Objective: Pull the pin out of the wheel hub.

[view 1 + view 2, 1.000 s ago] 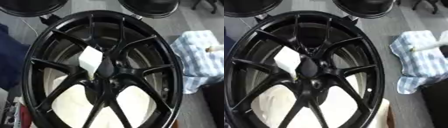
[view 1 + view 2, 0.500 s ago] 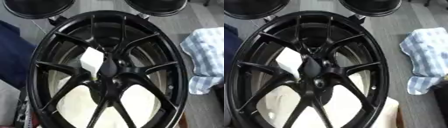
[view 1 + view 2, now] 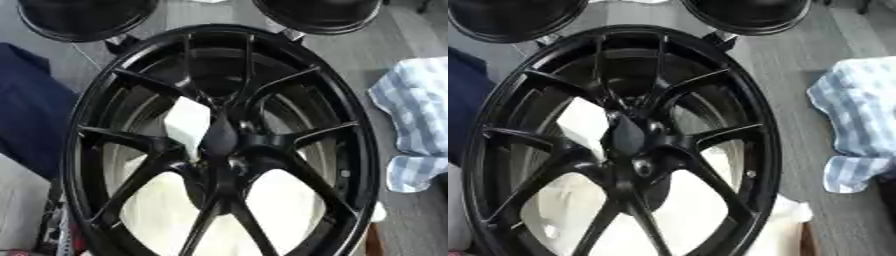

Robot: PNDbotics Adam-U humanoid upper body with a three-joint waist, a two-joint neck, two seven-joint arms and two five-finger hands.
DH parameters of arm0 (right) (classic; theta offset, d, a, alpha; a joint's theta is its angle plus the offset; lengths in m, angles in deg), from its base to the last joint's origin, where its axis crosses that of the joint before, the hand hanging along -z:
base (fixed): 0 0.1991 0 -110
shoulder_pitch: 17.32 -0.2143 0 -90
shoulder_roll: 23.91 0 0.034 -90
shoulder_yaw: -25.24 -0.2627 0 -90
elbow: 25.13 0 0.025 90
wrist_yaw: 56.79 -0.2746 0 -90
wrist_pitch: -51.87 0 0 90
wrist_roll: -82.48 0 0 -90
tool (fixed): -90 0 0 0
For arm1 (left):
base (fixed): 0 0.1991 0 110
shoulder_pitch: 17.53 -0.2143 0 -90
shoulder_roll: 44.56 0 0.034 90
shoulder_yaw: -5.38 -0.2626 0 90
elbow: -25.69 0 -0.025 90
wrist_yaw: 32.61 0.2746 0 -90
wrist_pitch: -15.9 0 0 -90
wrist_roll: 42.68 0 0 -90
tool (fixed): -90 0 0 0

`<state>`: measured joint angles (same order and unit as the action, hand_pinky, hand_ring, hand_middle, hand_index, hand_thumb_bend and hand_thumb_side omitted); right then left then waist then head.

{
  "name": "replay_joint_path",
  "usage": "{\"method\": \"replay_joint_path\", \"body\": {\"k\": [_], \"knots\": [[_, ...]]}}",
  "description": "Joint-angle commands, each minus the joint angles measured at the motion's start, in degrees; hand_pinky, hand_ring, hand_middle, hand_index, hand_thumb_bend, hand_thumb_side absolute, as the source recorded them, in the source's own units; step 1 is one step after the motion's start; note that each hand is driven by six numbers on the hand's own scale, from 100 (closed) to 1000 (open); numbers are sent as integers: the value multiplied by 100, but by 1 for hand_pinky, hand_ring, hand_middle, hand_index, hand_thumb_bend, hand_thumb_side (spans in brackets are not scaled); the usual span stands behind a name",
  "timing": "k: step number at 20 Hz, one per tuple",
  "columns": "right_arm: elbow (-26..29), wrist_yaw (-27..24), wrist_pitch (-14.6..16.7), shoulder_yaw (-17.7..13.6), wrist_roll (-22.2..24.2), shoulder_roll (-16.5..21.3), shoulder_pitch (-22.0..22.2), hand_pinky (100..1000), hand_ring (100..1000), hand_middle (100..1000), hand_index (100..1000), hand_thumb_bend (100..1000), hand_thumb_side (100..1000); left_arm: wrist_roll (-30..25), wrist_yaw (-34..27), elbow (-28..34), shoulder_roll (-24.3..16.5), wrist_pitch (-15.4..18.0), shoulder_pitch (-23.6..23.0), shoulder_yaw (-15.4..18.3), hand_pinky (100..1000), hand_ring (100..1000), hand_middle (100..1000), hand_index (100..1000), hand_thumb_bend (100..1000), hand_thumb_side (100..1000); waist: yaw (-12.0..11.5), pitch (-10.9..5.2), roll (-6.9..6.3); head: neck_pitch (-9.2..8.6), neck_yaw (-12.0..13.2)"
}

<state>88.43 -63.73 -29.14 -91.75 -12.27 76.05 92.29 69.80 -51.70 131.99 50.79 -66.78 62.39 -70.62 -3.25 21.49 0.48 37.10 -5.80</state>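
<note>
I see a glossy black multi-spoke wheel hub filling my view, blue-and-white checked cloth to its right, neither of my hands showing, so their state I cannot tell.

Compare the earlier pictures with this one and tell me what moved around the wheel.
The view has shifted, so the camera moved. A pale shape on the striped cloth a second ago is gone. The black wheel, its hub and the white piece behind the spokes lie as before. No hand shows.
</note>
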Motion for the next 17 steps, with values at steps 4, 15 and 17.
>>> {"method": "replay_joint_path", "body": {"k": [4, 15, 17], "knots": [[103, -304, 404, 96, -166, 17, -103, 893, 816, 798, 681, 379, 221, -37, -7, 84, -72, 2, -10, 8, 823, 611, 604, 788, 102, 964, 22, -129, 14, -85, 31], [103, -1144, 958, 744, 145, -387, -715, 864, 722, 678, 583, 137, 346, -93, 45, 223, -72, -11, 32, -65, 823, 609, 602, 787, 101, 954, -9, -122, 12, -104, 65], [103, -1174, 952, 834, 257, -498, -803, 866, 720, 674, 578, 131, 347, -99, 62, 249, -69, -9, 45, -80, 823, 609, 602, 786, 101, 952, -9, -118, 7, -112, 84]]}}
